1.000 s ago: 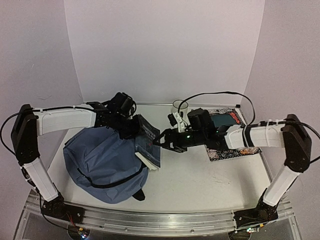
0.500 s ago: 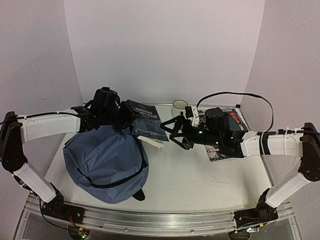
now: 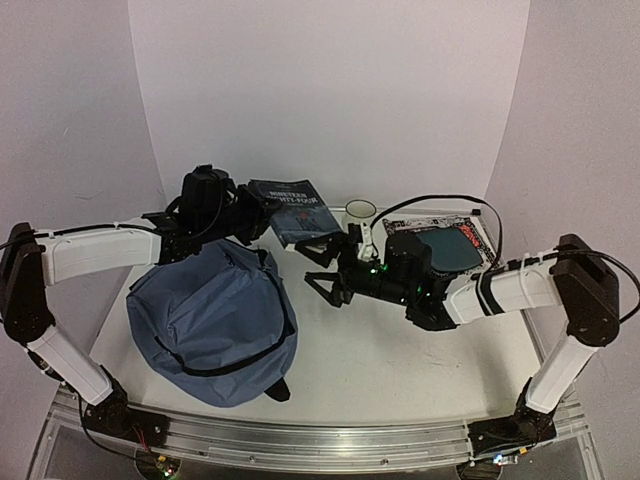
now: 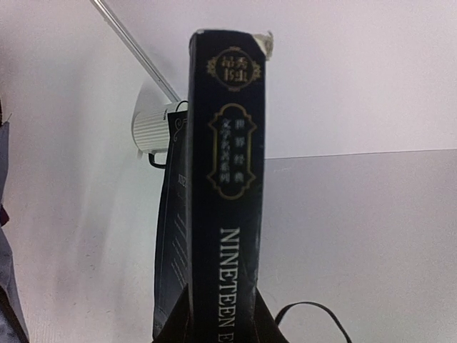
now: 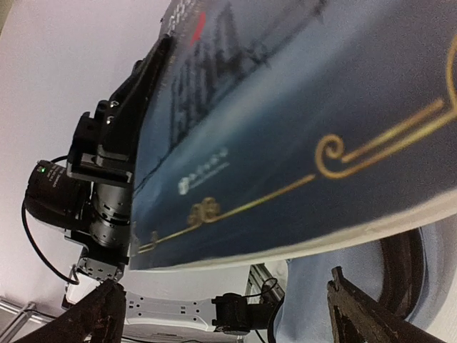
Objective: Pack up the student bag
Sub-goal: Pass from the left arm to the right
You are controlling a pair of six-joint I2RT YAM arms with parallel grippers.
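The student bag (image 3: 205, 322), a big slate-blue backpack with black zipper trim, lies slumped at the front left of the table. My left gripper (image 3: 258, 222) is shut on a dark navy book (image 3: 297, 208) and holds it in the air behind the bag's right side. In the left wrist view the book's spine (image 4: 227, 179) stands upright between the jaws of the left gripper (image 4: 221, 318). My right gripper (image 3: 320, 268) is open just below and right of the book, holding nothing. Its wrist view shows the book's cover (image 5: 300, 121) overhead and the bag's fabric (image 5: 314, 300) beneath.
A white mug (image 3: 359, 212) stands at the back centre, also in the left wrist view (image 4: 152, 128). A black-and-white patterned book (image 3: 470, 300) lies at the back right with a dark teal flat item (image 3: 448, 248) on it. White walls enclose the back and sides.
The left gripper has carried the book up and back, away from the bag's edge. The right gripper has opened wide, come off the book and moved left beneath it.
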